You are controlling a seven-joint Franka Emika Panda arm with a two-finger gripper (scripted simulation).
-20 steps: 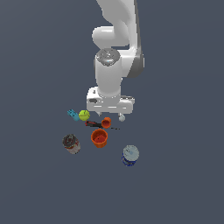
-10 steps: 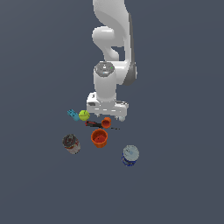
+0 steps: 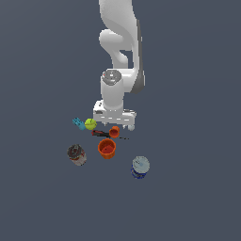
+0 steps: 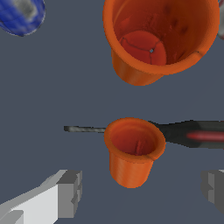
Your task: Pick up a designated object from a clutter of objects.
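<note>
White arm hangs upright, spread fingers [image 4: 65, 192] flanking small orange-red cup [image 4: 132, 148].

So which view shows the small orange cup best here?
The wrist view: the small orange cup sits upright, rim and inside visible, between the open gripper's fingers. The exterior view shows only a tiny orange blob below the hand.

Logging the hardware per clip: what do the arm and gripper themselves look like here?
The arm is glossy white with rounded links, a grey disc cap at one joint, no visible cables or markings. The gripper has a white boxy body and blocky grey fingers.
</note>
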